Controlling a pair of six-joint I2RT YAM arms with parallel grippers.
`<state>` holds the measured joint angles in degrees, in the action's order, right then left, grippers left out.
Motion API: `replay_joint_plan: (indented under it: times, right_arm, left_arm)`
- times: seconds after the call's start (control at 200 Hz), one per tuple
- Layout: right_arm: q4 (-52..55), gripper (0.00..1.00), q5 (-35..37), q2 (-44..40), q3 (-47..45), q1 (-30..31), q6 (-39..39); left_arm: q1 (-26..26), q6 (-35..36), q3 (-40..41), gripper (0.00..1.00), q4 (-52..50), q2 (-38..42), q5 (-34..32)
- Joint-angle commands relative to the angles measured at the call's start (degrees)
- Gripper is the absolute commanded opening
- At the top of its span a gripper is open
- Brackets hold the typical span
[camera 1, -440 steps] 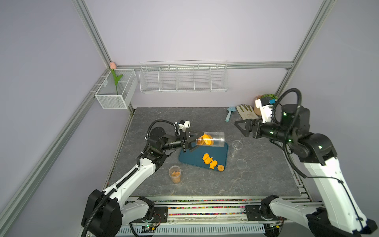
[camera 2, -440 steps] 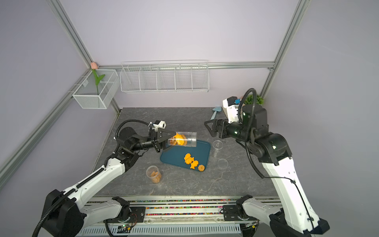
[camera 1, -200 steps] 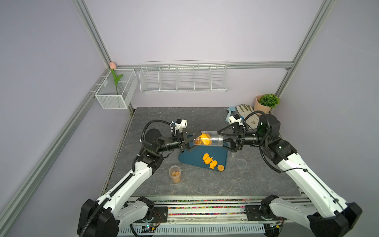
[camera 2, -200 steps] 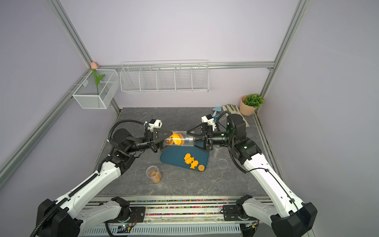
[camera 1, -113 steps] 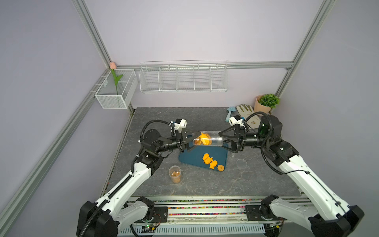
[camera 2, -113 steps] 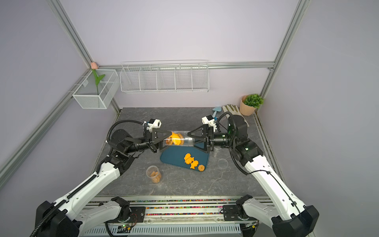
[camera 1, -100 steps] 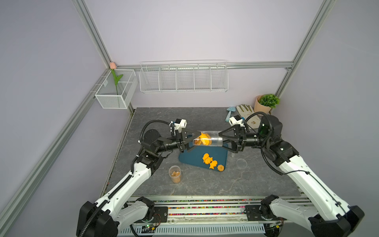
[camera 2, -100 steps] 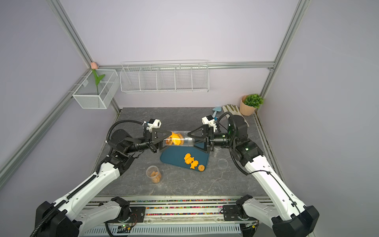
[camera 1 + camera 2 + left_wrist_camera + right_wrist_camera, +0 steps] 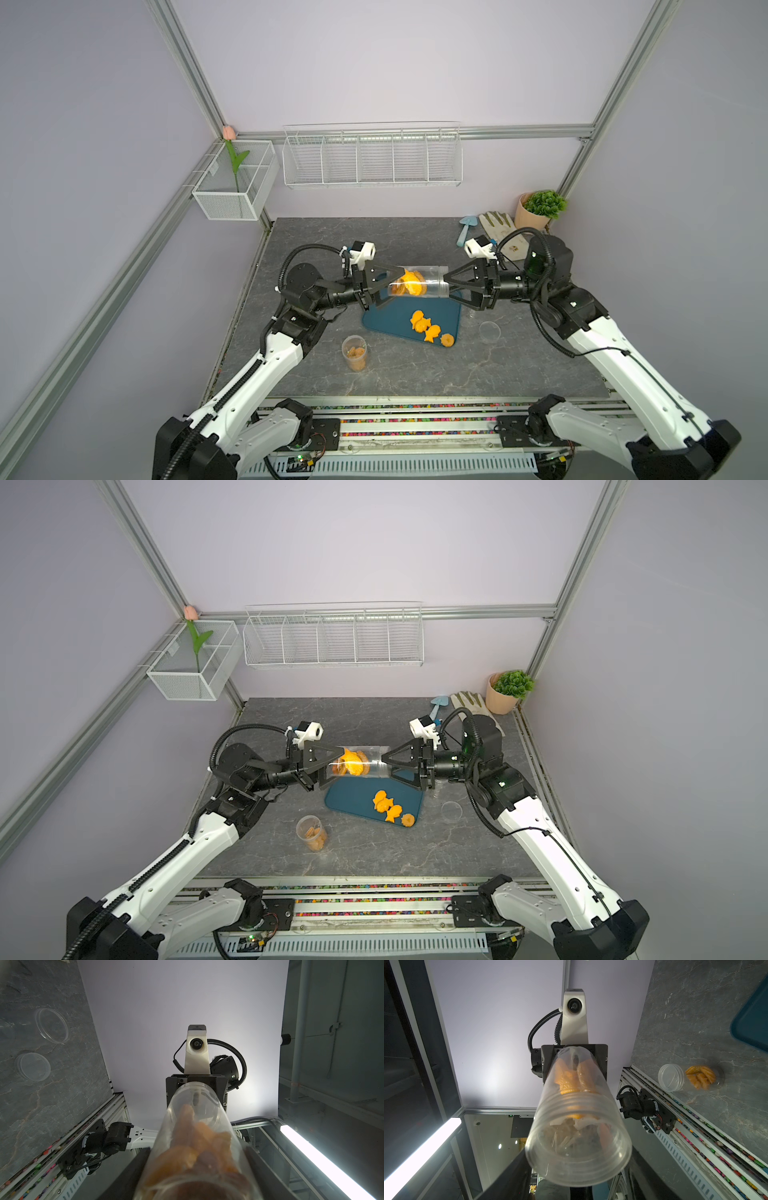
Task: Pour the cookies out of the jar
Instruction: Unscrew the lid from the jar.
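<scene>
Right claw (image 9: 448,286) part open at level jar (image 9: 432,283), mouth toward it

Lilac walls (image 9: 374,62), aluminium frame posts (image 9: 192,70), grey marbled tabletop (image 9: 415,374).

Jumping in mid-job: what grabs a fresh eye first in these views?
The clear jar hangs level in mid-air above the teal tray. The left gripper is clamped on its base and the right gripper part open at its open mouth, with orange cookies bunched at the base end. Next come the loose cookies on the tray and a second small jar standing on the table in front of it.
</scene>
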<state>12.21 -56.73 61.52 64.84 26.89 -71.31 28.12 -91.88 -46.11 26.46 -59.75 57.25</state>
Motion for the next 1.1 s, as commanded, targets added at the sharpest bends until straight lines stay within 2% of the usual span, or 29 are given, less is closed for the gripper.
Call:
replay_joint_plan:
  times: [0.0,0.1,0.3,0.445,0.555,0.595,0.685,0.855,1.095]
  right_arm:
    - [0.28,0.67,0.42,-1.18,-0.68,0.59,0.55]
    - [-0.1,0.75,0.63,-0.7,0.05,1.3,0.47]
    - [0.01,0.76,0.37,0.86,1.52,2.09,1.16]
    - [0.25,0.67,0.46,0.98,1.61,2.05,2.01]
    - [0.98,0.54,0.32,0.8,1.43,2.08,3.04]
    - [1.9,0.53,0.26,0.8,1.56,2.05,3.97]
    - [4.83,0.54,0.34,0.86,2.37,1.97,7.45]
    - [13.68,0.51,3.71,0.71,5.85,2.05,19.98]
    - [9.54,0.48,8.36,-0.36,5.82,2.47,28.03]
  left_arm:
    - [-0.52,-0.75,-0.12,0.66,0.53,1.34,1.2]
    - [-0.51,-0.78,-0.03,0.66,0.36,1.39,1.53]
    - [-0.51,-1.0,-0.34,0.66,0.4,1.23,1.98]
    - [-0.53,-1.01,-0.1,0.66,0.26,1.39,2.14]
    - [-0.58,-0.99,-0.2,0.66,0.17,1.21,2.27]
    - [-0.65,-0.98,-0.26,0.66,0.03,1.13,2.25]
    - [-0.64,-0.96,-0.42,0.66,0.17,1.01,2.2]
    - [-0.69,-1.02,-0.21,0.66,-0.05,1.06,2.42]
    - [-0.67,-1.11,0.23,0.66,-0.09,0.79,2.82]
